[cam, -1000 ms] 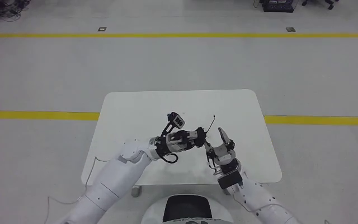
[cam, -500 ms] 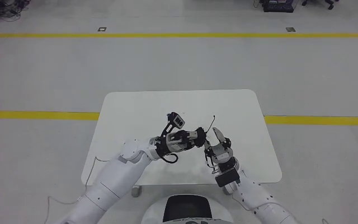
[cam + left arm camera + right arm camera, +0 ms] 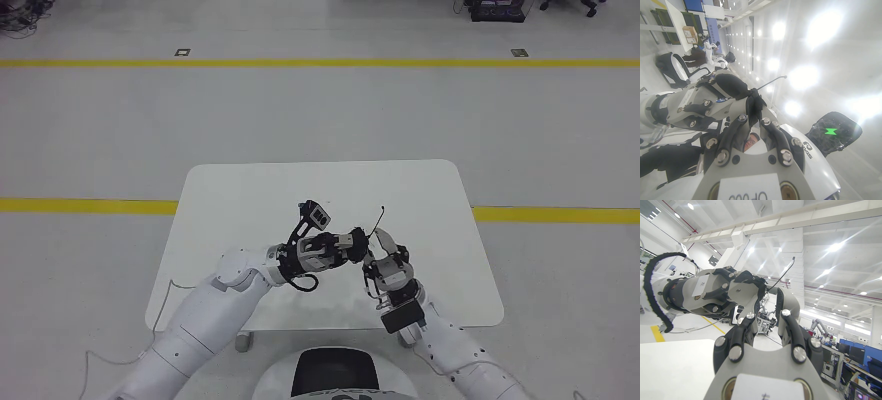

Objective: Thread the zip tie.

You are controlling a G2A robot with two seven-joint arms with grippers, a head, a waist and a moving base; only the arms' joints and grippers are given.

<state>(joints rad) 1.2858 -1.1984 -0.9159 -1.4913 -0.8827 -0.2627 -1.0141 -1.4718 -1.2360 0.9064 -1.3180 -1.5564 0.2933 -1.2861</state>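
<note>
A thin black zip tie (image 3: 378, 222) stands up above the white table (image 3: 250, 200), its small head at the top. My left gripper (image 3: 357, 243) is shut on the tie's lower end with black-wrapped fingertips (image 3: 754, 98); the strap (image 3: 772, 82) rises free beyond them. My right gripper (image 3: 382, 250) sits right beside the left one, open. In the right wrist view its fingers (image 3: 780, 302) flank a narrow gap just below the tie (image 3: 783, 273), without gripping it. The left gripper (image 3: 761, 285) holds the tie at that gap's edge. One right finger pad (image 3: 728, 85) lies against the left fingertips.
Both grippers hover over the near middle of the table, whose near edge (image 3: 330, 325) lies close below them. A black cable (image 3: 651, 291) loops along the left arm. A yellow floor line (image 3: 90, 205) runs behind the table.
My right gripper has shifted left toward the left gripper and its fingers have narrowed. The left gripper and the zip tie have stayed in place.
</note>
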